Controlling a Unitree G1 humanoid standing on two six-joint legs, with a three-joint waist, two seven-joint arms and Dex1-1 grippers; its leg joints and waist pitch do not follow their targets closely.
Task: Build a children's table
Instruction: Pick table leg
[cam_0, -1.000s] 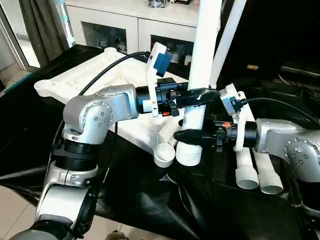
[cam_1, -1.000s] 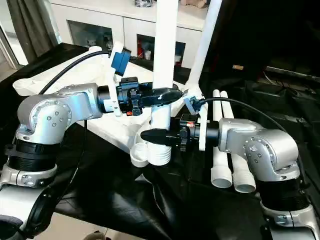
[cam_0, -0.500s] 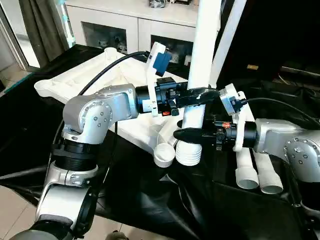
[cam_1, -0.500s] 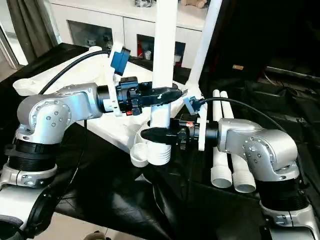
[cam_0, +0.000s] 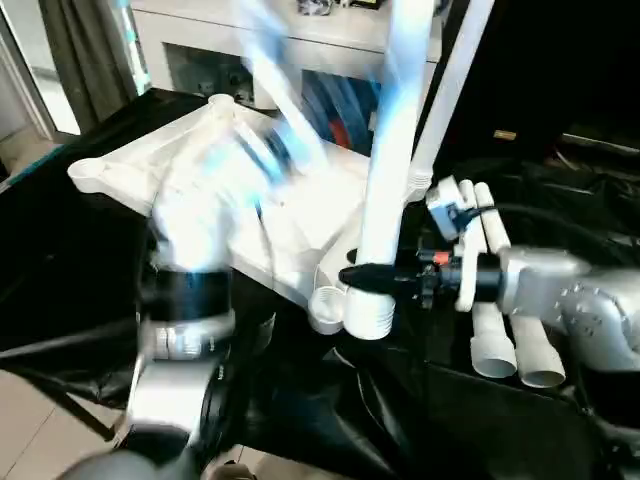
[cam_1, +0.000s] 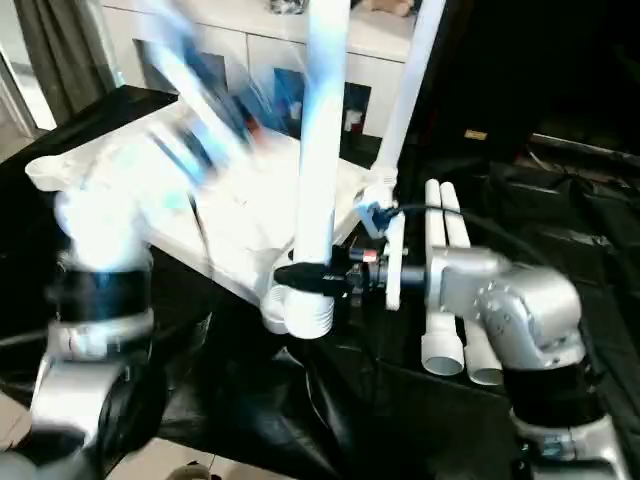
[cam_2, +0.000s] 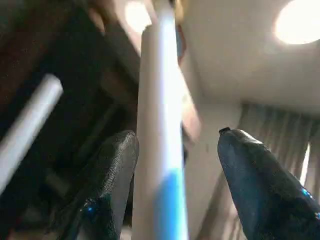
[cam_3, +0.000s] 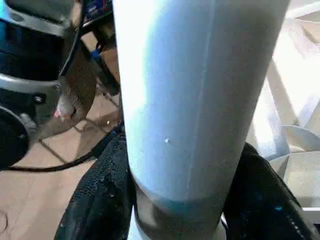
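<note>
On the left, the robot's left arm is a blur over the white children's table top (cam_0: 180, 165), which lies ribbed side up on the black-draped tabletop (cam_0: 60, 260), its round corner sockets showing. The left claw (cam_2: 175, 185) stands open in its wrist view, both black fingers (cam_2: 112, 175) apart from the upright leg (cam_2: 157, 125) that runs between them, holding nothing.

In the middle, that leg (cam_0: 385, 200) stands tilted with its ribbed lower end just beside the near corner socket (cam_0: 325, 305), not seated in it. A second leg (cam_0: 455, 75) rises behind it.

To the right, the right claw (cam_0: 375, 278) is closed on the standing leg just above its ribbed end. Two spare legs (cam_0: 510, 340) lie side by side on the black sheeting beside the right arm.

The leg looks light, stiff and smooth, likely slippery, so a low grip near the ribbed end should steer it best.

The right wrist view shows its fingers (cam_3: 100, 200) pressed to both sides of the tube; the head views show the socket and spare legs.
</note>
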